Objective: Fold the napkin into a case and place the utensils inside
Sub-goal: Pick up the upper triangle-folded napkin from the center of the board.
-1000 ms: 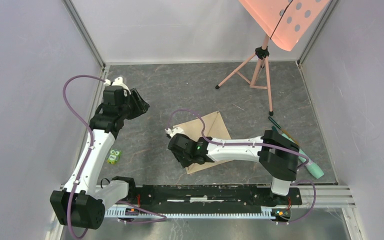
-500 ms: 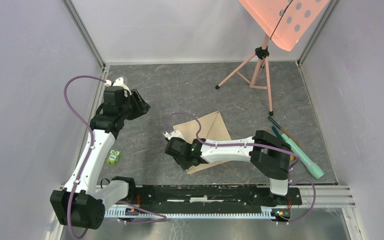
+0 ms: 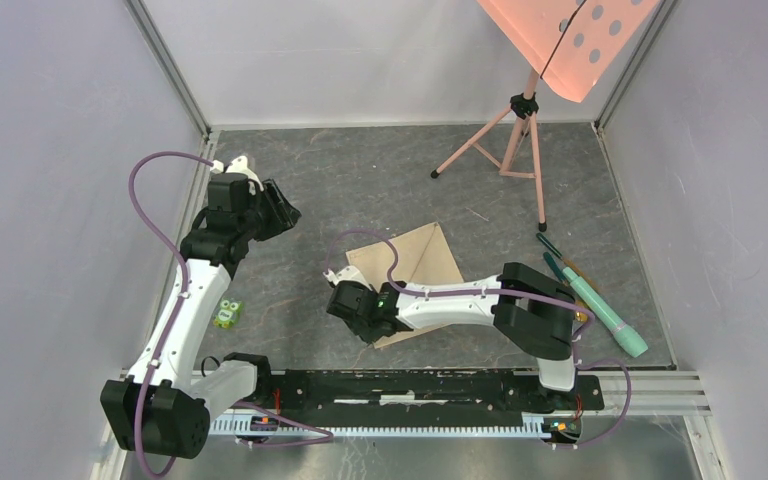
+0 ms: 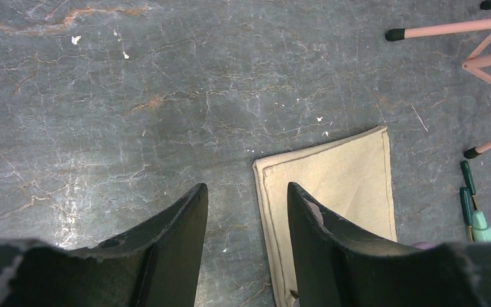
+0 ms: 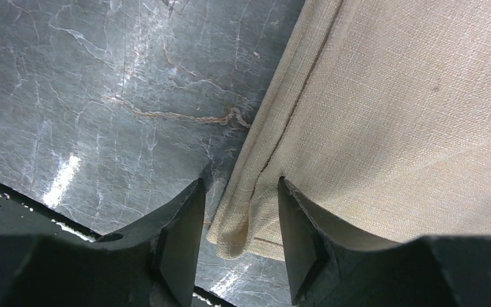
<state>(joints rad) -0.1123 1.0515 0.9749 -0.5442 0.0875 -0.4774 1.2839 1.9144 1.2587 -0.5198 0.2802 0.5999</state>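
Napkin (image 3: 420, 255) partly under right arm (image 3: 460, 298); frog toy (image 3: 226, 314) leftward.

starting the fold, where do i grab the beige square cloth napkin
Take the beige cloth napkin by the hemmed corner between the open fingers of the right gripper, coming straight down: the cloth lies flat, but that corner bunches up slightly, likely easiest to pinch.

Enclosed on three sides by pale lilac-grey walls (image 3: 60, 150), joined at the back by aluminium corner posts (image 3: 167, 65). Floored with a dark grey marbled tabletop (image 3: 360, 170), rust-veined, glare-patched. At back right, carries a pink tripod (image 3: 525, 104) bearing a salmon perforated panel (image 3: 600, 50).
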